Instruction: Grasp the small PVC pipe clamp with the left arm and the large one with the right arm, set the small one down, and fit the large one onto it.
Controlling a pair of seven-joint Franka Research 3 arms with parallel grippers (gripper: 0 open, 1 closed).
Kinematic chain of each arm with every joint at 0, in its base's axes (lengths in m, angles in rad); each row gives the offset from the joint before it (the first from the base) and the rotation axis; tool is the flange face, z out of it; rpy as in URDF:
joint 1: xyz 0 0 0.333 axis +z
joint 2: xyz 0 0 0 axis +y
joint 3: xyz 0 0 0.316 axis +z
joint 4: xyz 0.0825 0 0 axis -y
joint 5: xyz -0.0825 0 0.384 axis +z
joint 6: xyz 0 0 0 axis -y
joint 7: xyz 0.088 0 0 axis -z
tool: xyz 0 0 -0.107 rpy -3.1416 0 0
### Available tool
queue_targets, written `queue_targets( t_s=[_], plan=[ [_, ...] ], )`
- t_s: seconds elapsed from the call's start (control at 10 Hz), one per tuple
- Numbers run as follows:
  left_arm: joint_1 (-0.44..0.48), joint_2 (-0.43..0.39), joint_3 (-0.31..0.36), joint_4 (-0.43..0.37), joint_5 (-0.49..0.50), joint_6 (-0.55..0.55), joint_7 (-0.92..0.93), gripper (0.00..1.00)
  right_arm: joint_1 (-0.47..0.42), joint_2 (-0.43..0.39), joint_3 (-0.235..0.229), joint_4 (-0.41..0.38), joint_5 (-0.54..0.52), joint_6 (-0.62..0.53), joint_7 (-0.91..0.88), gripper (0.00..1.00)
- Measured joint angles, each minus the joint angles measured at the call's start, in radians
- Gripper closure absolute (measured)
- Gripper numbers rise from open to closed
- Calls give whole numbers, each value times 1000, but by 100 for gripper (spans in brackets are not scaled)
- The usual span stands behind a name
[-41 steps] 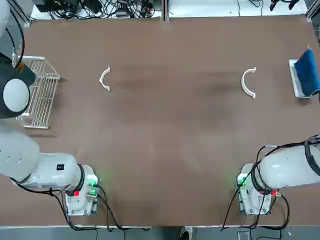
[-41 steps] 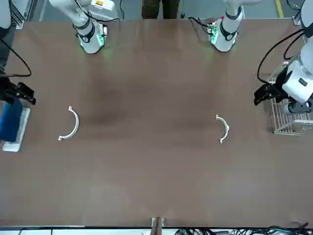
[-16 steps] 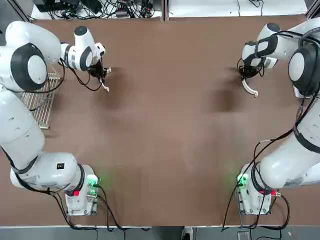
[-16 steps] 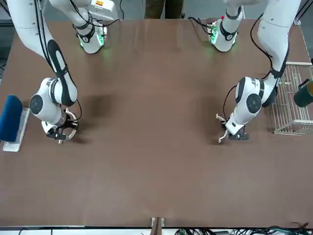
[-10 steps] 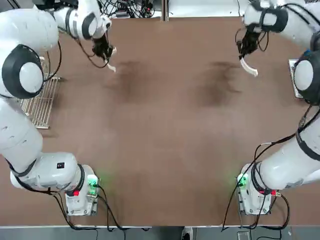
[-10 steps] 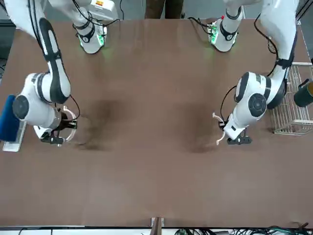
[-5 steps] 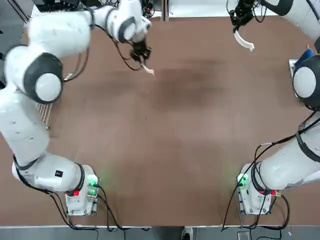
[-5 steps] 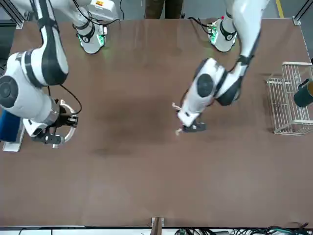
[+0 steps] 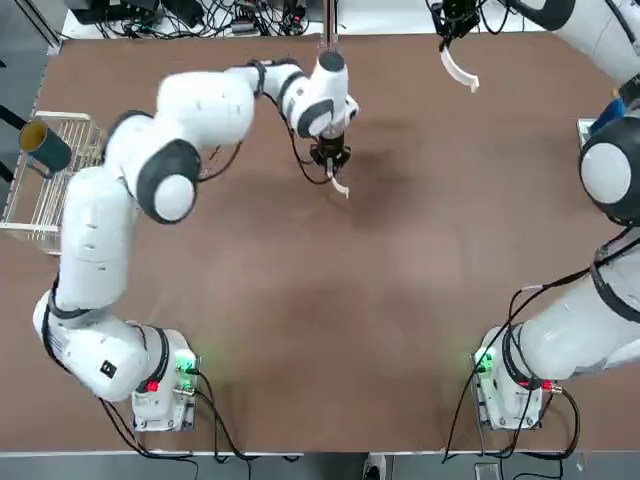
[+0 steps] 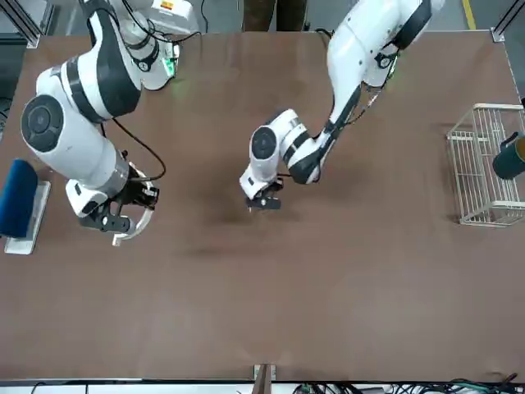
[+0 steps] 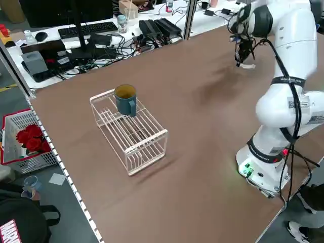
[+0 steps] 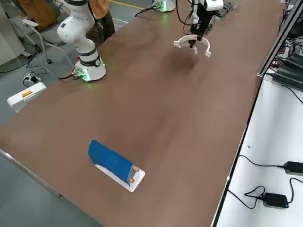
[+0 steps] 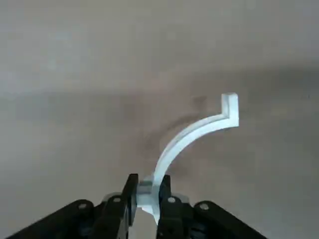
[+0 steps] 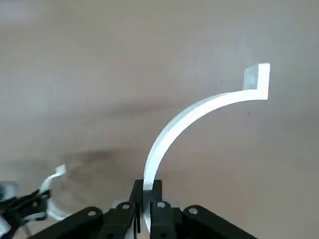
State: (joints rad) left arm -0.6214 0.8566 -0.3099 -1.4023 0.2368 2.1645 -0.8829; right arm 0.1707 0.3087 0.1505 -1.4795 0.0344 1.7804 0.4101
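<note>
My left gripper [image 9: 331, 160] is over the middle of the table, shut on one end of the small PVC pipe clamp [image 9: 340, 186]. The left wrist view shows that clamp [image 13: 195, 130] curving away from the pinching fingers [image 13: 130, 188], low over the brown tabletop. My right gripper [image 9: 452, 22] is raised near the far edge, shut on the large clamp [image 9: 459, 71], which hangs in the air [image 12: 191, 42]. The right wrist view has the large clamp [image 14: 197, 115] arching up from the fingers, with the small clamp [image 14: 54, 195] in my left gripper at the lower left.
A wire rack [image 9: 38, 195] carrying a teal mug [image 9: 43, 147] stands at the table's left edge. A blue object on a tray [image 10: 18, 203] lies at the right edge. Cables and equipment lie beyond the far edge.
Both clamps were picked up off the table. The left gripper has carried the small one rightward to the table's middle; the right gripper has carried the large one up and leftward along the far edge.
</note>
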Motion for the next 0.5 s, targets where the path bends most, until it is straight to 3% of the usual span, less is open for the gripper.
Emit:
queue_targets(
  t_s=[0.2, 0.4, 0.5],
  plan=[
    [-62, 56, 54, 33, 0, 52, -18, 77, -1, 32, 32, 27, 0, 3, 46, 91],
    [-58, 56, 59, 53, 0, 53, -38, 66, -1, 75, 91, 64, 0, 8, 123, 91],
    [-50, 49, 62, 66, 0, 50, -46, 52, 0, 98, 123, 82, 0, 12, 153, 91]
  ],
)
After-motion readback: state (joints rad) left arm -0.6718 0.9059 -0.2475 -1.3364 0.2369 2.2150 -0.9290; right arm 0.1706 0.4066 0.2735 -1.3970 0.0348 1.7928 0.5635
